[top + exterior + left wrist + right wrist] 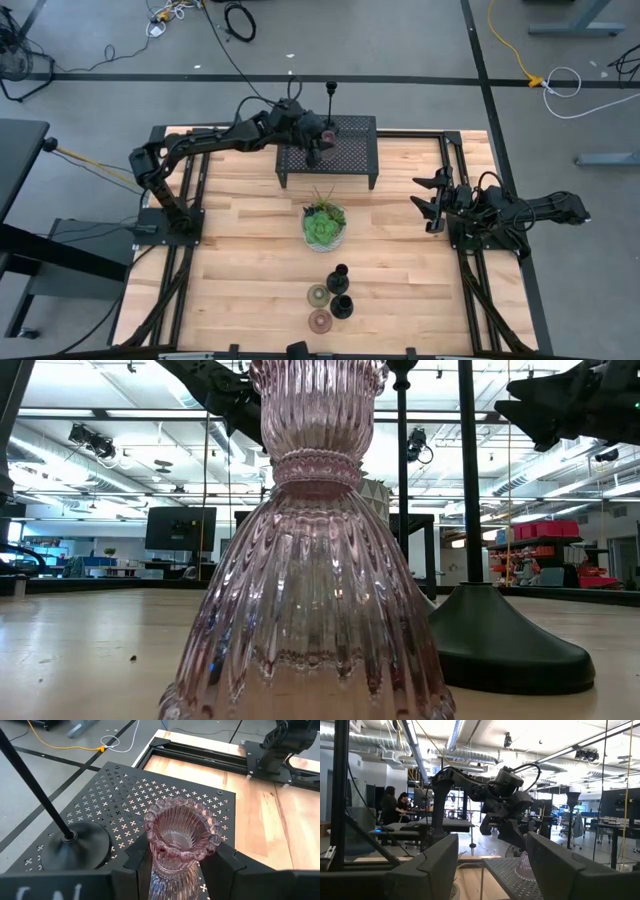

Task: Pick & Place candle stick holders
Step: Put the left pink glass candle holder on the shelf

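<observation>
High view: I had the left tool (313,140) over the black mesh rack (350,150) at 12 o'clock on the counter (240,270). Right tool (432,203) idled at 3 o'clock, fingers spread. Left wrist view: it pinched the pink glass holder (181,840), standing on the rack beside a black candlestick (70,847).

floor (400,40): grey concrete w/ cables | ceiling (470,740): exposed ducts, strip lights | bg: desks, monitors (180,528)
</observation>
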Motion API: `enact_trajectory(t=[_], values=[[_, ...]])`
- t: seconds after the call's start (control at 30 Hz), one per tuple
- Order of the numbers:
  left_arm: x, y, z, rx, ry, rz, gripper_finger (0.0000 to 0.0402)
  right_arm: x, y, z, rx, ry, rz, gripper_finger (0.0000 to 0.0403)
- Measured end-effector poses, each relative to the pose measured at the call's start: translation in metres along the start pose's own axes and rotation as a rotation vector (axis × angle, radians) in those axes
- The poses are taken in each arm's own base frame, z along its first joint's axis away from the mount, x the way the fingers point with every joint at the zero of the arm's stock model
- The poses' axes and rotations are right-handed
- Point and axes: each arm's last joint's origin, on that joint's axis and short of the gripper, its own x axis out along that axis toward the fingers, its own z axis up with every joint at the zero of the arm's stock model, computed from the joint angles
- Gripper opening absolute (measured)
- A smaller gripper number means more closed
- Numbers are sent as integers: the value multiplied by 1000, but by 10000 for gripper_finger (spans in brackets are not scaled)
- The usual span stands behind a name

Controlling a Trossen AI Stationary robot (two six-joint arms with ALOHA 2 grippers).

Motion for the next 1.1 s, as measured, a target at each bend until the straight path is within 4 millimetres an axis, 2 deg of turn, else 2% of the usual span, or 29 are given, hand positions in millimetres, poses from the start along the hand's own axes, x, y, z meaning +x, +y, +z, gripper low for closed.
enact_trajectory(t=[0.23,0.83,1.1], values=[[0,0,0,-1,0,0,151,0,0,0,0,0,0,236],[1,-7,5,33,-45,-11,156,0,0,0,0,0,0,236],[1,-7,3,44,-22,38,156,0,0,0,0,0,0,236]])
